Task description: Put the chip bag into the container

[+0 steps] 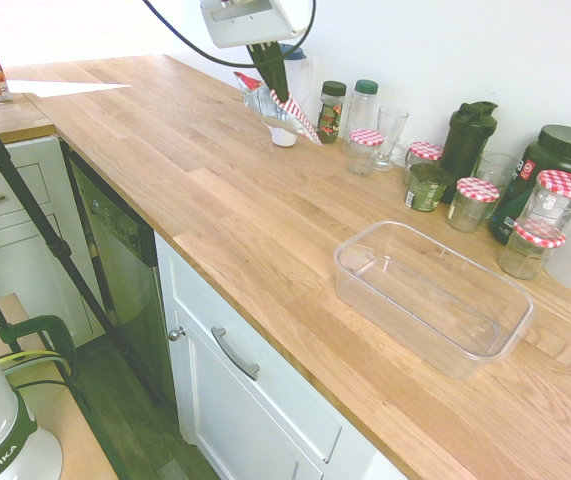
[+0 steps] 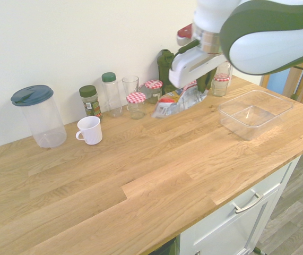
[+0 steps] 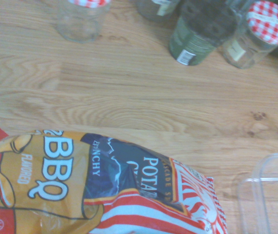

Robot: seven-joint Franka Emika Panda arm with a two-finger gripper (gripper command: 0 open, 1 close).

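Observation:
The chip bag (image 1: 293,113) hangs crumpled from my gripper (image 1: 272,85), which is shut on its upper edge at the back of the wooden counter. From the other side the chip bag (image 2: 176,102) shows its silvery face and striped edge, its low end well above the countertop, below the arm's white hand. In the wrist view the chip bag (image 3: 100,190) fills the lower part, with orange, dark blue and red-and-white print. The container (image 1: 337,258), a clear rectangular tub, stands empty on the counter, well apart from the bag. The container (image 2: 223,109) (image 3: 260,187) also shows in the other two views.
Along the wall stand jars with red-checked lids (image 1: 367,138) (image 2: 136,98), green-capped bottles (image 1: 332,108), a drinking glass (image 1: 389,132) and a dark shaker (image 1: 466,138). A white mug (image 2: 90,130) and a clear jug with a blue lid (image 2: 39,114) stand further along.

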